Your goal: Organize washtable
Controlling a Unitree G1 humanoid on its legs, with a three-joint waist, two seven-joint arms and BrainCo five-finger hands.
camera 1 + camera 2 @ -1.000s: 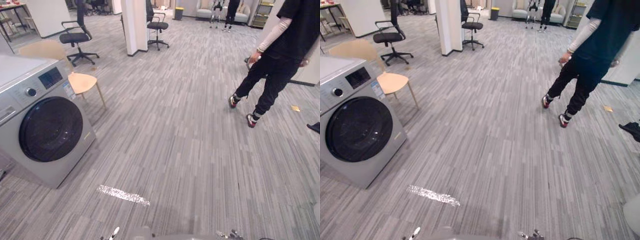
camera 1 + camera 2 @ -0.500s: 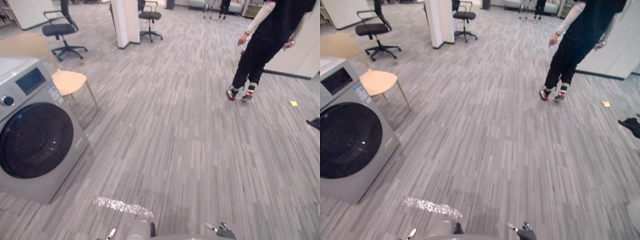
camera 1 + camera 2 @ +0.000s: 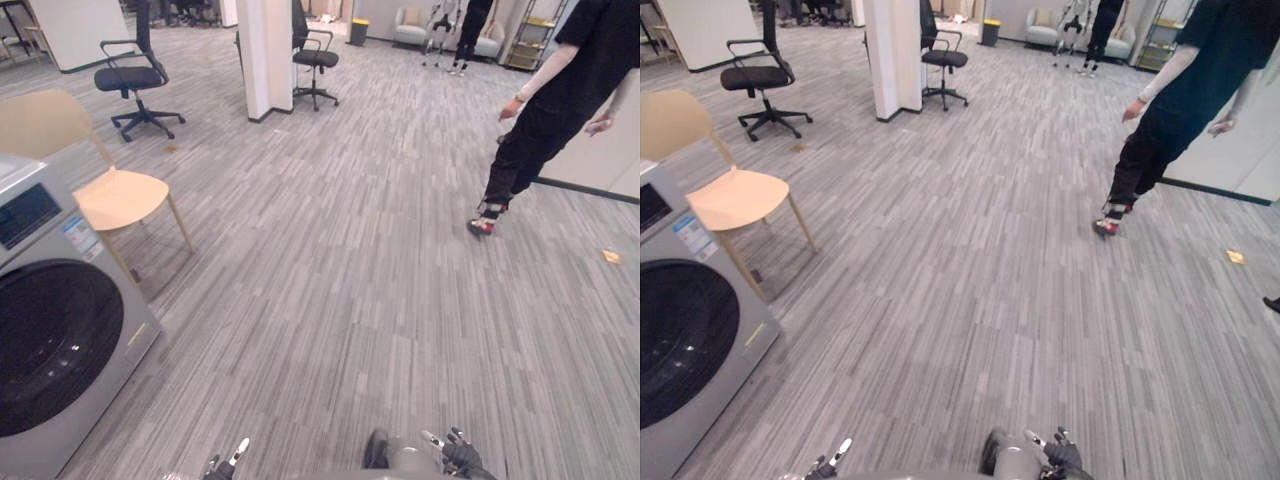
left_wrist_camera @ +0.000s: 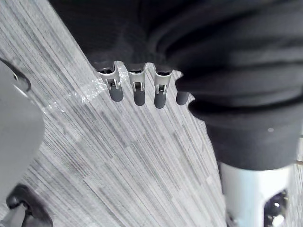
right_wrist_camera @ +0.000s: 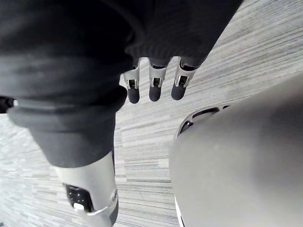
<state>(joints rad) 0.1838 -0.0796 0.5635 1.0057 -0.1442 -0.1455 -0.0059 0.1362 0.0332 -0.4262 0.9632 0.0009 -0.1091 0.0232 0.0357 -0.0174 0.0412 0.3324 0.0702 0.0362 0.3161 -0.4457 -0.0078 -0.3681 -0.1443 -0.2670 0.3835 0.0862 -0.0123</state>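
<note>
Left eye view shows a big grey floor (image 3: 350, 300). A washer (image 3: 50, 340) stands at the left edge, and its round door is shut. A person (image 3: 545, 110) in black is far off on the right. A tan chair (image 3: 110, 195) sits just past the washer. Low down, the left hand (image 4: 136, 92) and right hand (image 5: 155, 87) hang over the floor. Both hands' fingers are straight and loose, and they hold nothing.

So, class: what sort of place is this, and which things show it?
Probably an open office or lab floor used for testing: grey striped carpet, wheeled office chairs by a pillar, and a washing machine standing free beside a wooden chair.
</note>
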